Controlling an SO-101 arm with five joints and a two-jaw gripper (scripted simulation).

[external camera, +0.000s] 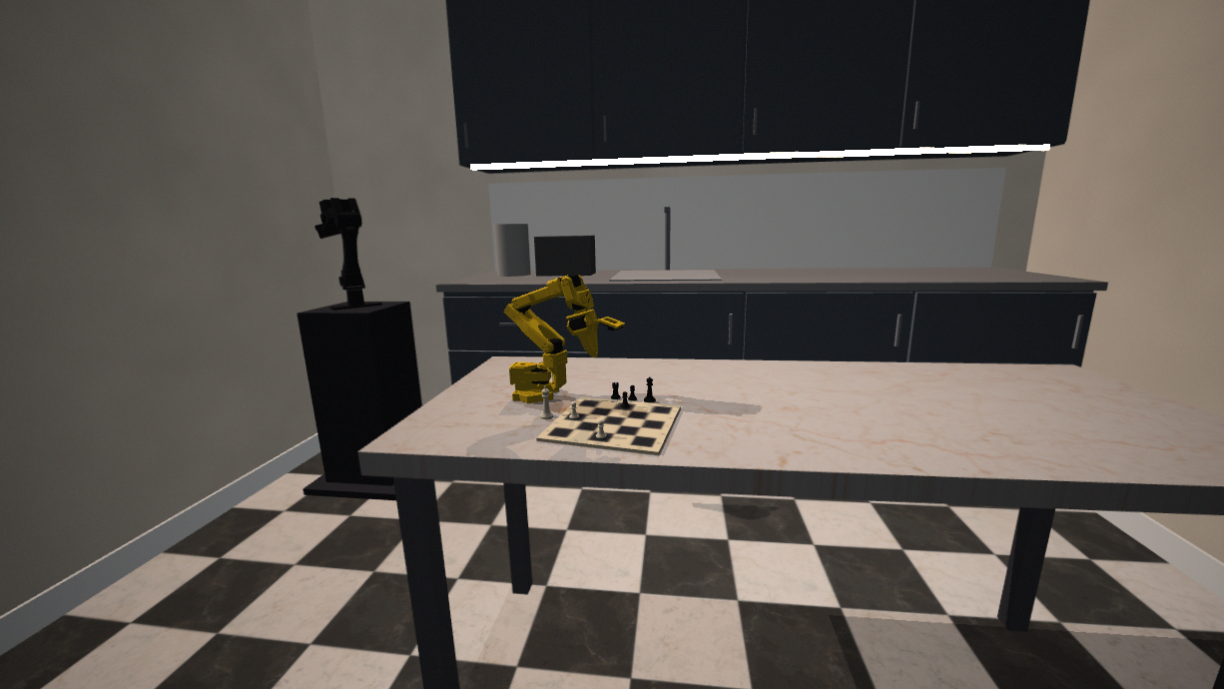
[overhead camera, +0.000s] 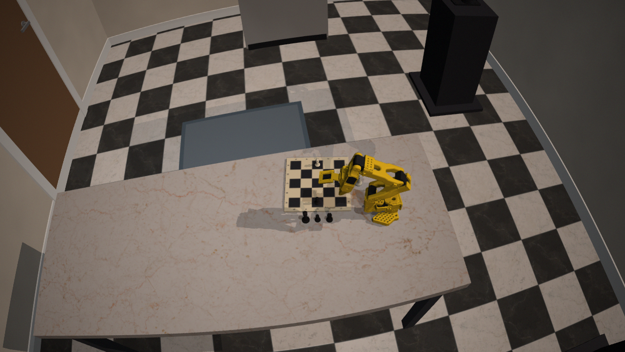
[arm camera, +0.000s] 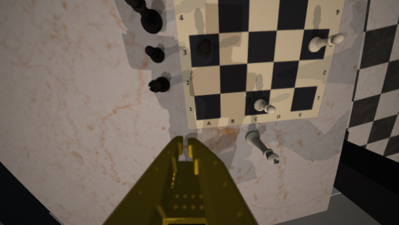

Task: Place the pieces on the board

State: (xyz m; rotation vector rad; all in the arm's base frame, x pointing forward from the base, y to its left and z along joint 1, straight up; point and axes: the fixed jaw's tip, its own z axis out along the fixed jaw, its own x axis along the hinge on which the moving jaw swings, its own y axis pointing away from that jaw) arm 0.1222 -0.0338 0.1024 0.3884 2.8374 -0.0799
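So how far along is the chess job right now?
Nothing looks placed yet. The gripper is shut and empty above the table near the board. The white king stands off the board near C1; the black queen, pawn and rook wait beside column A. All four moves remain.

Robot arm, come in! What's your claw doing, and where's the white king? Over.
Gripper shut, empty, above the table's bare edge. White king upright beside the board, below column C. C2 free; white pawn on C1 close by.
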